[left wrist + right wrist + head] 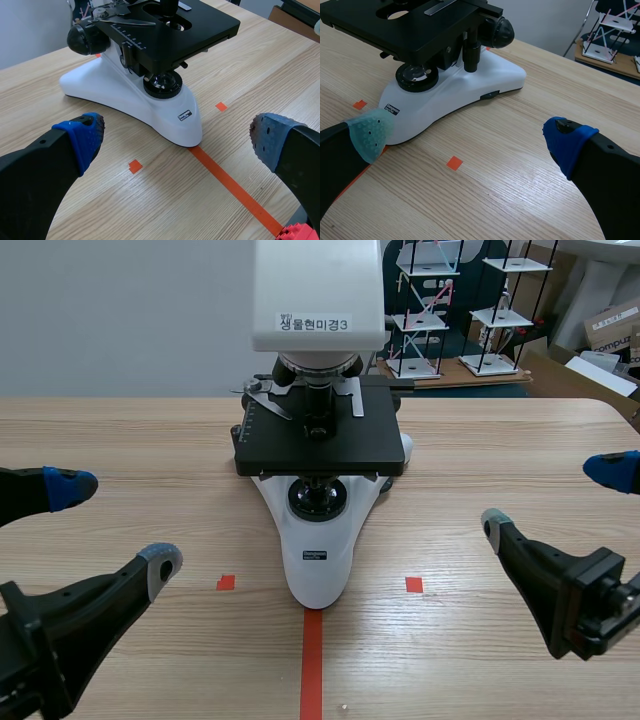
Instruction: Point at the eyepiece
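A white microscope [318,540] is seen standing upright at the middle of the wooden table [120,430]. Its rounded base [316,575] points toward the near edge, and its black stage [320,440] lies level above the base. The white head [318,290] is cut off by the scene's upper edge and carries a printed label [315,324]. The eyepiece itself cannot be made out in any view (only the lower part of the head is shown).

The left gripper [115,525] is held low at the near left, well apart from the microscope. Its fingers are spread wide and nothing is held between them. In the left wrist view the same gripper [175,140] is seen with the base of the microscope [125,95] ahead of it, untouched.

The right gripper [552,498] is held low at the near right, likewise spread wide and holding nothing. From the right wrist view this gripper [467,136] is shown with the microscope [470,85] ahead and to one side, with a gap between them.

An orange-red tape line [312,660] runs from the near edge up to the tip of the base, and a small tape square is seen on either side of it, one left [226,582] and one right [414,584]. Small rod-and-shelf models [430,310] are stood beyond the far right of the table.
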`<state>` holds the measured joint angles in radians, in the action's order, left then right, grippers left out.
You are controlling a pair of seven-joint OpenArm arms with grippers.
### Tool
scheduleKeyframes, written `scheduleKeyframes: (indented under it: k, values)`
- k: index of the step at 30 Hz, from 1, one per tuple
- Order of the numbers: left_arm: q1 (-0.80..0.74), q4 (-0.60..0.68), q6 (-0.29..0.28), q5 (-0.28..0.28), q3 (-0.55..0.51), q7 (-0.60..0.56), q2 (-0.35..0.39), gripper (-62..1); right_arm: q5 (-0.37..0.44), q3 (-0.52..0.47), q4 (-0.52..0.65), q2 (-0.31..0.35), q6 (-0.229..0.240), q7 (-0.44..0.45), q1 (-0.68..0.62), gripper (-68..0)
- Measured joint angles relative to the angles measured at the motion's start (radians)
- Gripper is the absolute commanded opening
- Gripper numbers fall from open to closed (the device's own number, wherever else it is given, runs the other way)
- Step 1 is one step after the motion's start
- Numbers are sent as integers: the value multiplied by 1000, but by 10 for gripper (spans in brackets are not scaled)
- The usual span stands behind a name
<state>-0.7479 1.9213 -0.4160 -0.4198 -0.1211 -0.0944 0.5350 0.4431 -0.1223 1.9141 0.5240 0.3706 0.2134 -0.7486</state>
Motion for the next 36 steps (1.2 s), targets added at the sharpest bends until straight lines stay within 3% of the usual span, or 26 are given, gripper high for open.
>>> scheduleKeyframes:
  k: [34,36]
  values:
    - [0,0,0,0,0,0,0,8,4,0,0,0,0,29,0,4]
    - [0,0,0,0,0,0,0,8,4,0,0,0,0,29,0,-38]
